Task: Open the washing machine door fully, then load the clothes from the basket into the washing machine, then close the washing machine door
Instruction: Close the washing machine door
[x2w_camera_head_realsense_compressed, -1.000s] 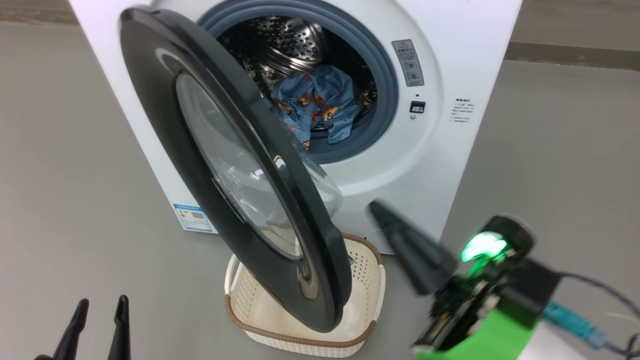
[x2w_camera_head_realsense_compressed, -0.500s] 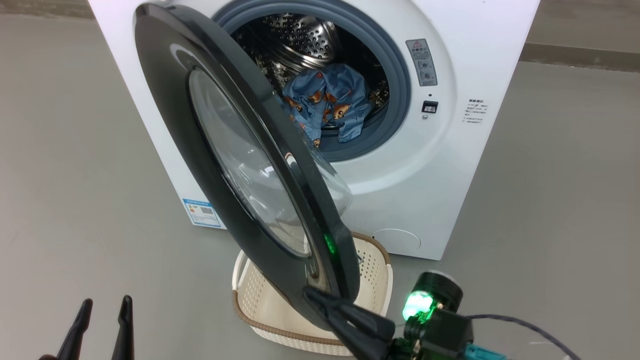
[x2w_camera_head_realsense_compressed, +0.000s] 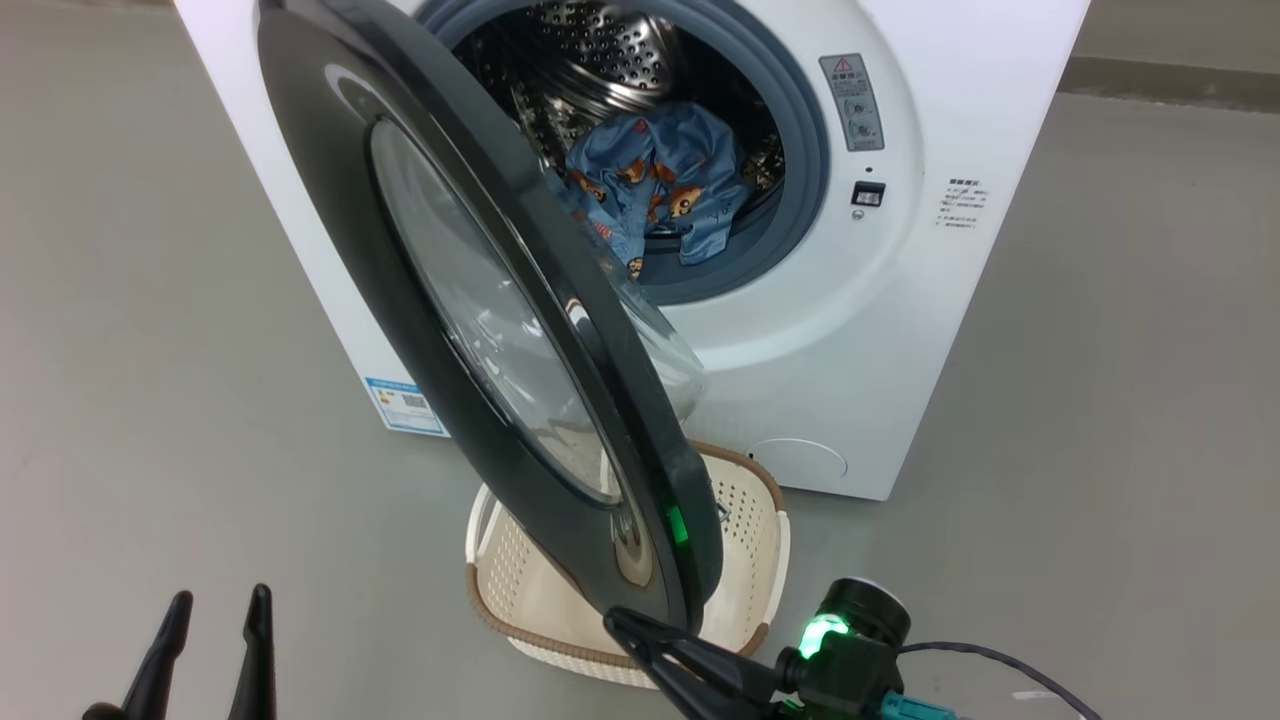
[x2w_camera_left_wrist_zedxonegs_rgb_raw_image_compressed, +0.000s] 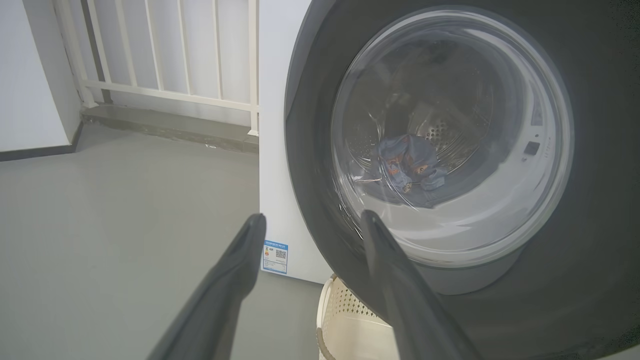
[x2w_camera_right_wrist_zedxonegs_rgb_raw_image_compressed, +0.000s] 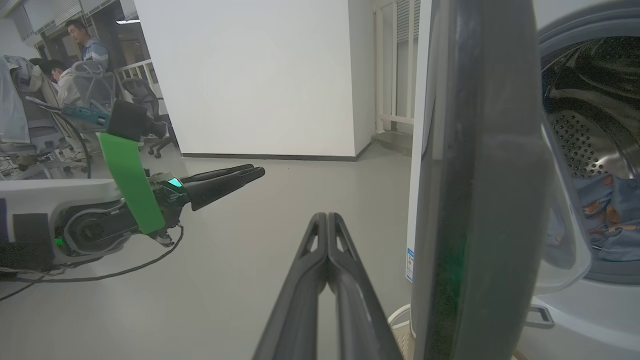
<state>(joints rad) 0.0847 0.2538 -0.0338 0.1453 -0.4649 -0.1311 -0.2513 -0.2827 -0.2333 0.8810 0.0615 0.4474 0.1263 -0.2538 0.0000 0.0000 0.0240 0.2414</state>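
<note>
On grey floor (x2w_camera_head_realsense_compressed: 1100, 400): white washer (x2w_camera_head_realsense_compressed: 880, 330), front toward the head camera, mouth uncovered, ringed by a grey gasket (x2w_camera_head_realsense_compressed: 805, 150), steel drum (x2w_camera_head_realsense_compressed: 590, 60) behind it.

Hinged at the left of the washer's mouth: door (x2w_camera_head_realsense_compressed: 330, 200), swung out about halfway, black ring and clear bowl angled toward the left side. Hangs with its lower edge over the basket in head view. Carries a green glint low on the rim.

On the floor just in front of the washer, under the door: basket (x2w_camera_head_realsense_compressed: 745, 500), upright, brown rim on top, inside largely hidden by the door.

Inside the drum, heaped at the front lip against the gasket: blue garment (x2w_camera_head_realsense_compressed: 650, 180) with orange prints. Shows through the door glass in left wrist view.

At the door's bottom rim, on its outer side: right pincer (x2w_camera_head_realsense_compressed: 618, 622), fingers pressed together, nothing between them. Runs just beside the door's edge in right wrist view; contact not clear.

Low at the left, well apart from the door: left pincer (x2w_camera_head_realsense_compressed: 221, 594), fingers spread, empty, aimed at the door glass.

At the washer's lower left corner: small blue label (x2w_camera_head_realsense_compressed: 405, 405).
</note>
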